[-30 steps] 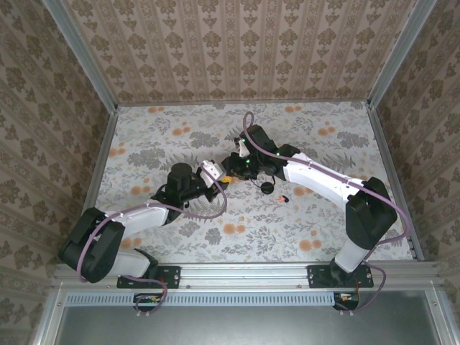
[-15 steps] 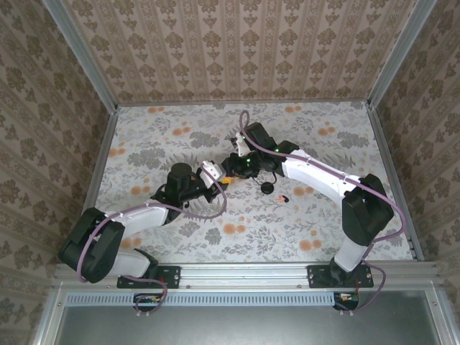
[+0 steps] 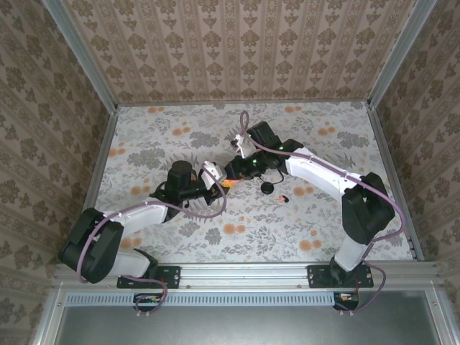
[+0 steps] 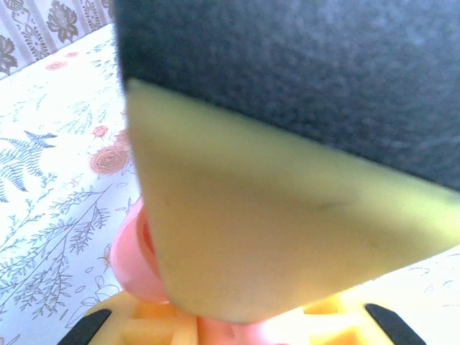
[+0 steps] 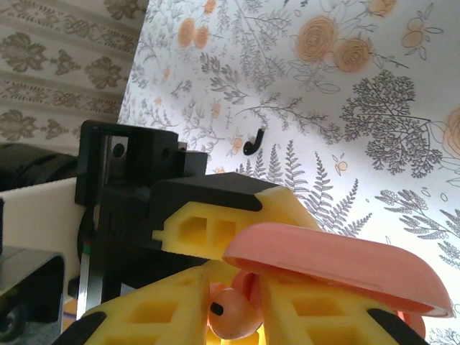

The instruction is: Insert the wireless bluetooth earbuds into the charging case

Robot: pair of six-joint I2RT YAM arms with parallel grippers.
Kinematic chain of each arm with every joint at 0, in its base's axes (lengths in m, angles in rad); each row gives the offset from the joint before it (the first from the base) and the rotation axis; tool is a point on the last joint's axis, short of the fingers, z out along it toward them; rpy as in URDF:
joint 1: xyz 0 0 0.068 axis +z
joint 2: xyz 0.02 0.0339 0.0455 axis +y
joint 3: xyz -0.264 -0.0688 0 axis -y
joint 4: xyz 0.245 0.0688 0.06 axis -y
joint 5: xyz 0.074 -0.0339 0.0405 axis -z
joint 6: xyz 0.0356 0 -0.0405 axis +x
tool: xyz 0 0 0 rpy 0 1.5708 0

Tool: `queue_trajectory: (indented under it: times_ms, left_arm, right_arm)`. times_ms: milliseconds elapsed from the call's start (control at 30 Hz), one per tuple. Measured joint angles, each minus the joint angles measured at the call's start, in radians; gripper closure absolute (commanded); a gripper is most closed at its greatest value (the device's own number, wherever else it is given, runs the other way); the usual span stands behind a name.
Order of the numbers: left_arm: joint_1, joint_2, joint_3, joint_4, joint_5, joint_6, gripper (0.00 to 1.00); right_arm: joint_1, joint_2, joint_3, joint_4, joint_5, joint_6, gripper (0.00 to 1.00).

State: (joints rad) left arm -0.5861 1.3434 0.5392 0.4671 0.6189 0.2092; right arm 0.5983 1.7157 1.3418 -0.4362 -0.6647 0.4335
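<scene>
The salmon-pink charging case [image 3: 226, 185] is held above the table by my left gripper [image 3: 219, 184], which is shut on it. The case's lid [image 5: 338, 269] stands open, and a curved pink edge of the case [image 4: 133, 251] shows above my left gripper [image 4: 230, 334]. My right gripper [image 3: 232, 175] meets it from the far right. In the right wrist view my right gripper [image 5: 233, 320] is shut on a small pink earbud [image 5: 237, 310] with a black dot, just under the lid. A tiny black hook-shaped earbud [image 5: 253, 142] lies on the table beyond.
A black round disc [image 3: 267, 187] lies on the floral table just right of the grippers, with a small orange-and-dark piece [image 3: 282, 198] beside it. The right arm's yellow finger [image 4: 273, 215] blocks most of the left wrist view. Patterned walls enclose the table.
The right gripper has shifted slightly. The left arm has hardly moved.
</scene>
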Motion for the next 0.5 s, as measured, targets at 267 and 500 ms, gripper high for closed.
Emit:
queue_trajectory:
  times_ms: [267,500]
  left_arm:
    - [0.006,0.000,0.014,-0.027,0.028,-0.019,0.85]
    - [0.007,-0.005,0.016,-0.026,0.013,-0.022,0.85]
  right_arm:
    - [-0.003,0.000,0.000,0.006,-0.021,-0.019,0.70]
    - [-0.003,-0.010,0.000,0.018,-0.021,-0.003,0.65]
